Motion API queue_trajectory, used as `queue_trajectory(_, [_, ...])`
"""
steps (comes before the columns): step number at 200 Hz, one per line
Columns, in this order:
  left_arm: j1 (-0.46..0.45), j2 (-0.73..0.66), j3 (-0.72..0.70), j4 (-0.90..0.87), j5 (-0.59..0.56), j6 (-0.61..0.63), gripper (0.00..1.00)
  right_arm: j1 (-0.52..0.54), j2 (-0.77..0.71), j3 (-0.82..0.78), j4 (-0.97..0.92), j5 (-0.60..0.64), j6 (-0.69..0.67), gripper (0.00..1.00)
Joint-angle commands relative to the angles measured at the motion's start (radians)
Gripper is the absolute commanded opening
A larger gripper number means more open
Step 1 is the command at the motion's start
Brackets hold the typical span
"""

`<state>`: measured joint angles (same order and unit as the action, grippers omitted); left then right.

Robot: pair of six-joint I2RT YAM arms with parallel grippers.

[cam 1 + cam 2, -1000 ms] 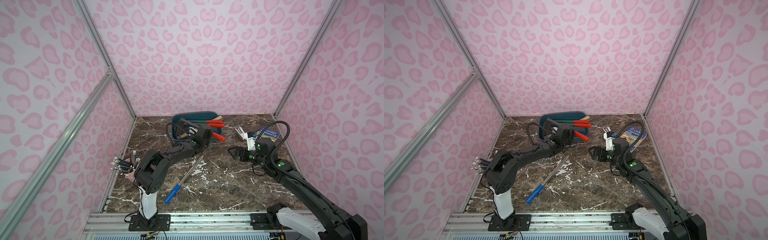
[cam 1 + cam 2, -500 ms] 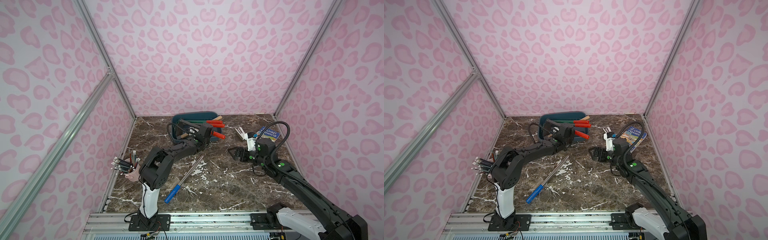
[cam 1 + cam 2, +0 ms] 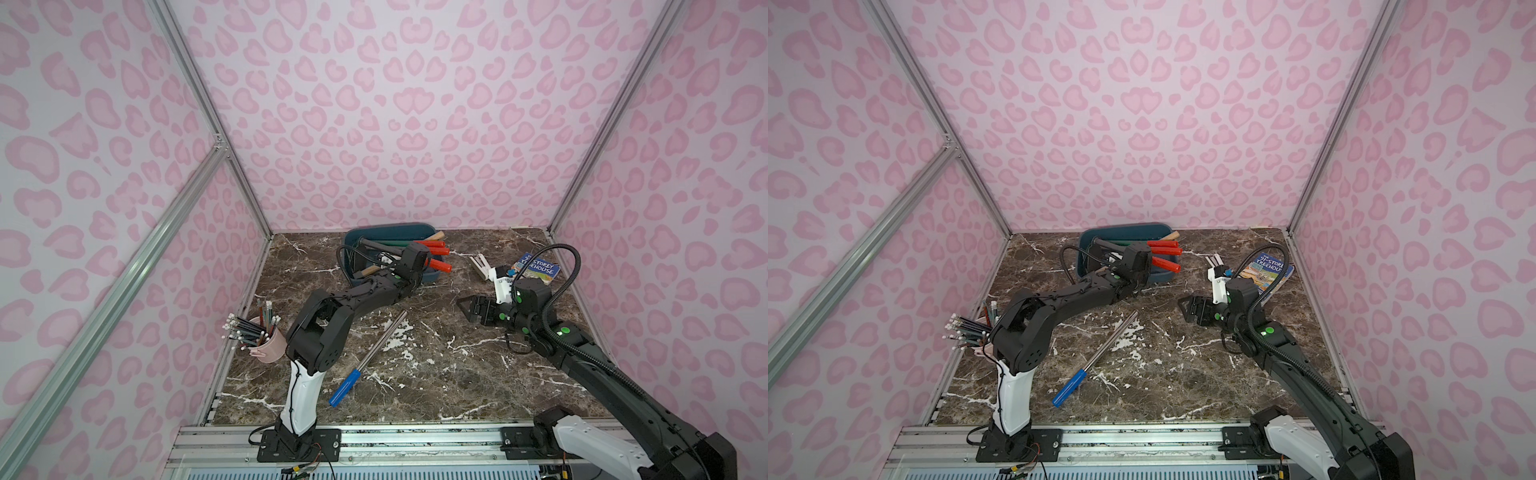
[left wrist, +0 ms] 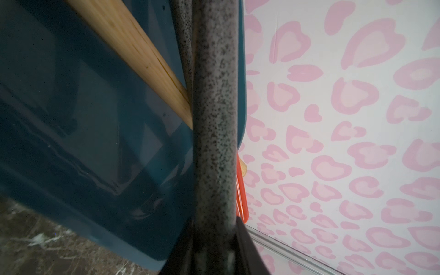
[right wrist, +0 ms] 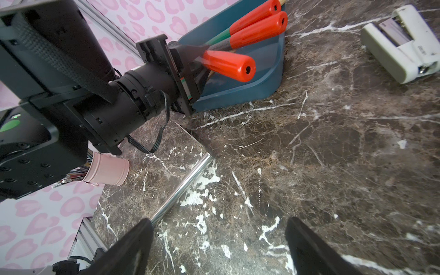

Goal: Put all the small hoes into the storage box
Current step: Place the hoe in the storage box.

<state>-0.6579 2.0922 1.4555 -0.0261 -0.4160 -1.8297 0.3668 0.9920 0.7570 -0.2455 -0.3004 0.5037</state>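
Small hoe, stiff, likely light with a hard, slightly rough speckled shaft, runs straight ahead of your left pincer, which is clamped on that shaft, a sound hold, over the storage box; your right pincer gapes empty, well apart.

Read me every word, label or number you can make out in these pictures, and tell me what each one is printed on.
"STOREY TREEHOUSE": on the cover of the book, seen in both top views; the characters before "STOREY" are too small to read.
Raised mark on the white stapler, in the right wrist view: too blurred to read.
No other text is legible.
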Motion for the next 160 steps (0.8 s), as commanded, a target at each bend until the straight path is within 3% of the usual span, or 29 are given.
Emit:
queue_trajectory(1, [0.002,0.007,0.023,0.014,-0.055,-0.031,0.01,0.001,-0.001,0.004,0.006,0.009,-0.015,0.92])
queue_trajectory(160, [0.004,0.096,0.134,-0.028,-0.161,-0.140,0.02,0.001,-0.007,-0.001,-0.005,0.016,-0.026,0.92])
